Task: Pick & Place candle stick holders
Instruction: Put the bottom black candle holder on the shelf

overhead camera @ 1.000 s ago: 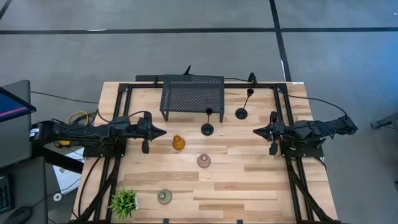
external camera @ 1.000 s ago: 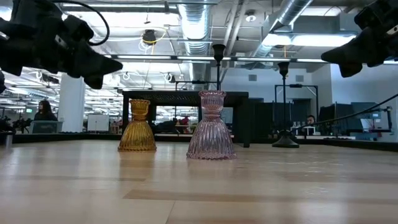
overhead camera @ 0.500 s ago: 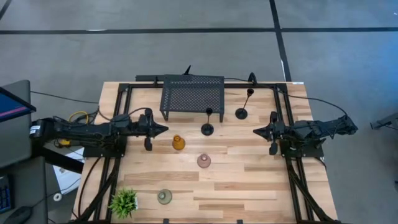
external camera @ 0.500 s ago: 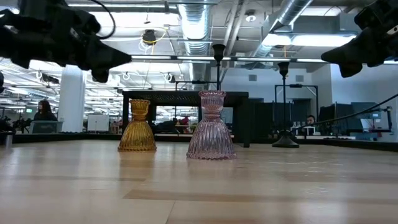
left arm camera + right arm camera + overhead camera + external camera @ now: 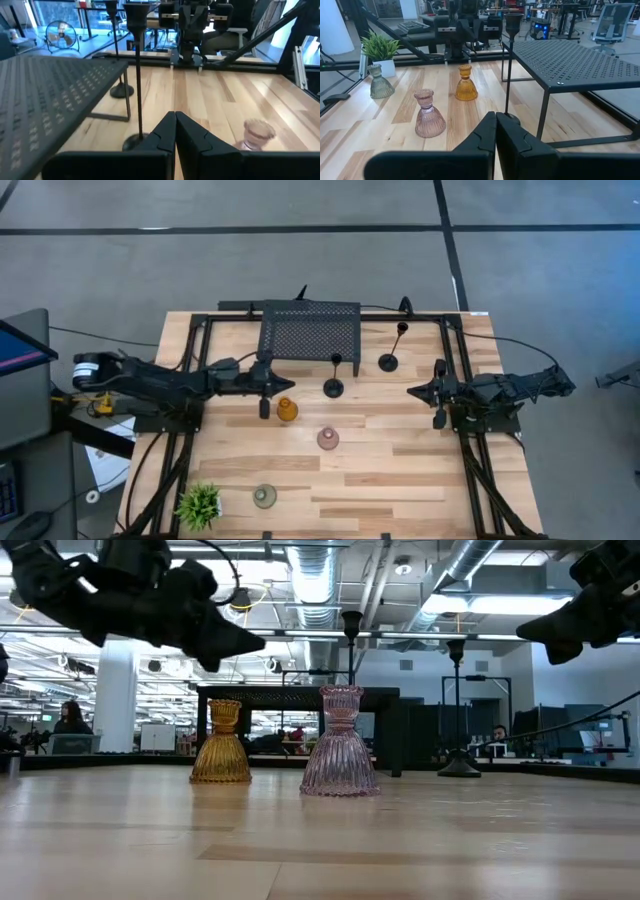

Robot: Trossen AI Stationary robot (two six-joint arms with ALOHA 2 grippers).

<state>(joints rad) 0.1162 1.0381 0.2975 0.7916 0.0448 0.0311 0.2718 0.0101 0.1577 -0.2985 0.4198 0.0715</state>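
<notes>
Forward since earlier, left hand [image 5: 277, 377] hovers by amber holder [image 5: 287, 410], fingers together.

1. A black mesh metal stand [image 5: 309, 333] sits at the desk's 12 o'clock edge.
2. A small spiky green plant [image 5: 199, 504] in a white pot occupies the 7 o'clock corner.
3. The wooden desk [image 5: 400, 480] has pale planks.
4. A yellow cable coil [image 5: 126, 367] lies beyond the 9 o'clock side.

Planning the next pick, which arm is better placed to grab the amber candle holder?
Left. The left gripper hangs just beside the amber holder, fingers shut. The right gripper waits across the table, with a black stemmed holder between.
</notes>
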